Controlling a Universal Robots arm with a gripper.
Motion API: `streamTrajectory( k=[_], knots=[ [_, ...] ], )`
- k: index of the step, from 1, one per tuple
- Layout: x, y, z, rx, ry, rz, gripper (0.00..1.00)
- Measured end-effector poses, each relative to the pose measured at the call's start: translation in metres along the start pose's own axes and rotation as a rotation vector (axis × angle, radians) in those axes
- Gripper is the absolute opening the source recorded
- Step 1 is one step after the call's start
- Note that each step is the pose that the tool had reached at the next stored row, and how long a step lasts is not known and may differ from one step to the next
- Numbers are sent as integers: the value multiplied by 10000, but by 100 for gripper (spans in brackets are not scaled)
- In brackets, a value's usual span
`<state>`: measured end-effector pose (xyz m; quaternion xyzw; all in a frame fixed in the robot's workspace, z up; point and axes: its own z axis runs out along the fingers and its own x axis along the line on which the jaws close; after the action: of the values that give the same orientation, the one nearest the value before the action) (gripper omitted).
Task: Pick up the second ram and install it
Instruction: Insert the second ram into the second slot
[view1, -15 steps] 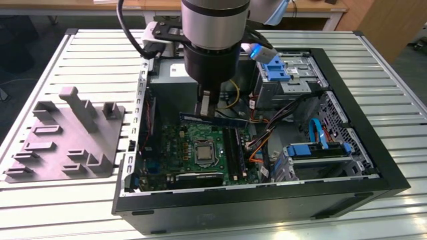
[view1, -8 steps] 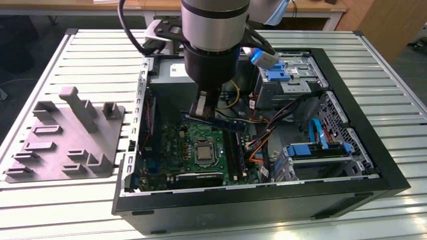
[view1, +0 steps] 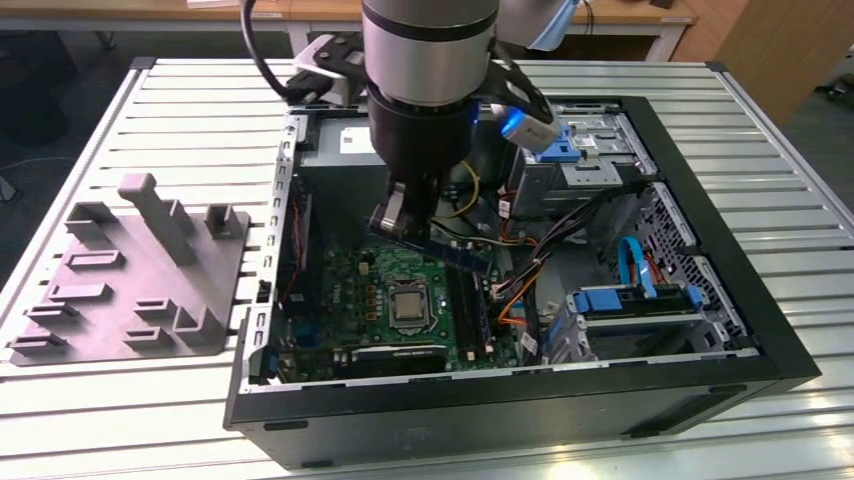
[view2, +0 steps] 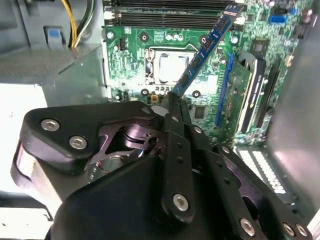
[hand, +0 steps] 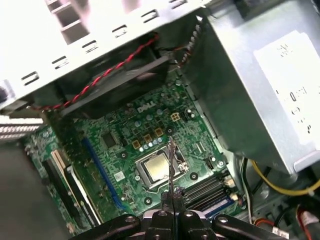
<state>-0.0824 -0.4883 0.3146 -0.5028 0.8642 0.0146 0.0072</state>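
i'm seeing the end effector (view1: 400, 226) closed on one end of the second ram (view1: 449, 251), which is hanging tilted inside the open computer case (view1: 534, 410), over the green motherboard (view1: 380, 295). the grey power supply box (view1: 334, 145) is crowding the arm, and the case walls are standing well apart.

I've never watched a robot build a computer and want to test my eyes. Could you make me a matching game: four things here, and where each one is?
Things:
1. second ram
2. grey fixture
3. green motherboard
4. blue drive bracket

Places:
A. flat in the bottom of the open case
B. on the slatted table, outside the case
C. tilted in the claw, above the board
D. inside the case, on the exterior view's right

Pairs: 1-C, 2-B, 3-A, 4-D.
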Motion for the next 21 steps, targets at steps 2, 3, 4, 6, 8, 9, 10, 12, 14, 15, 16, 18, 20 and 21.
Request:
streamTrajectory(
  k=[2, 3, 4, 6, 8, 9, 10, 12, 14, 15, 16, 18, 20, 21],
  knots=[
    [0, 0, 5, 10, -6, 359, 11],
    [0, 0, 8, 15, -10, 556, 11],
    [0, 0, 11, 20, -13, 734, 11],
    [0, 0, 16, 30, -20, 1094, 11],
    [1, 0, 22, 40, -26, 1454, 11],
    [1, 0, 24, 45, -29, 1633, 11],
    [1, 0, 27, 50, -33, 1825, 11],
    [1, -1, 33, 60, -40, 2184, 11],
    [1, -1, 38, 69, -46, 2544, 11],
    [1, -1, 41, 74, -49, 2723, 11],
    [1, -1, 43, 79, -52, 2902, 11],
    [1, -1, 49, 89, -59, 3278, 11],
    [2, -1, 54, 99, -65, 3637, 11],
    [2, -1, 57, 104, -69, 3818, 11]
  ],
)
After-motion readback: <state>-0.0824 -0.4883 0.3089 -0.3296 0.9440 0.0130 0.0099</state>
